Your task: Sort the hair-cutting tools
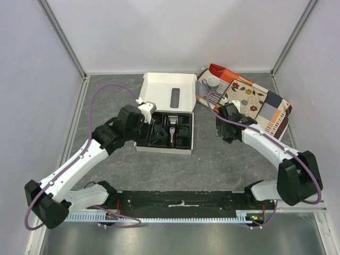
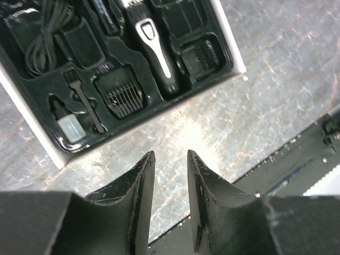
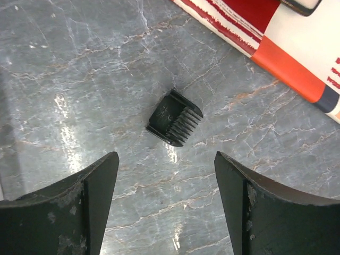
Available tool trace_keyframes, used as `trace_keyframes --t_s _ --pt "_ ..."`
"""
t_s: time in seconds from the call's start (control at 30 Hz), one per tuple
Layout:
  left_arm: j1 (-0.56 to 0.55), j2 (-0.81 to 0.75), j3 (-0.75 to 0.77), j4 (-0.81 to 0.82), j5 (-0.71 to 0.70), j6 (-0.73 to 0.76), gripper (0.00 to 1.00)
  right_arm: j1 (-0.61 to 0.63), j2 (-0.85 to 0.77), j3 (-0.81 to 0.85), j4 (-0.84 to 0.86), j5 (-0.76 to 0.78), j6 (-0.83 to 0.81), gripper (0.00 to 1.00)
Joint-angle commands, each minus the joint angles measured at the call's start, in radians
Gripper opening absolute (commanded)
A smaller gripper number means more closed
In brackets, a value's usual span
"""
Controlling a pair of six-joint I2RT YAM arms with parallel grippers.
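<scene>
The black-and-silver clipper (image 1: 172,134) lies in the black tray insert (image 1: 183,142) of an open white box; it also shows in the left wrist view (image 2: 154,50). Beside it in the tray sit comb attachments (image 2: 121,96) (image 2: 201,57) and a coiled black cable (image 2: 42,37). My left gripper (image 2: 170,155) hovers over the table just off the tray's edge, its jaws a narrow gap apart and empty. One loose black comb attachment (image 3: 174,118) lies on the table. My right gripper (image 3: 166,156) is wide open above and just short of it.
The box lid (image 1: 167,93) stands open behind the tray. A patchwork cloth (image 1: 255,103) with a cup (image 1: 212,82) lies at the back right; its red-and-white edge (image 3: 276,48) is near the loose comb. A small brush (image 2: 82,101) and bottle (image 2: 68,125) sit in the tray. A black rail (image 1: 180,199) runs along the near edge.
</scene>
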Motion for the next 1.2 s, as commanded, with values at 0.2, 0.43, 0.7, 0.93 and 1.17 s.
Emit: trace_keyframes --t_s 0.2,0.43,0.7,0.93,1.17 --pt "0.0 -0.14 -0.119 0.051 0.167 -0.059 0.38 -0.114 0.146 0.036 0.057 -0.25 -0.222 0.88" --pt "0.0 -0.174 -0.157 0.054 0.196 -0.048 0.38 -0.123 0.26 0.18 -0.046 -0.25 -0.331 0.9" --pt "0.001 -0.208 -0.196 0.068 0.254 -0.045 0.38 -0.129 0.323 0.172 -0.035 -0.311 -0.431 0.9" --pt "0.0 -0.219 -0.176 0.02 0.317 -0.038 0.38 -0.185 0.349 0.166 -0.015 -0.33 -0.468 0.9" --pt "0.0 -0.2 -0.159 -0.006 0.362 -0.035 0.38 -0.223 0.393 0.16 -0.007 -0.365 -0.471 0.9"
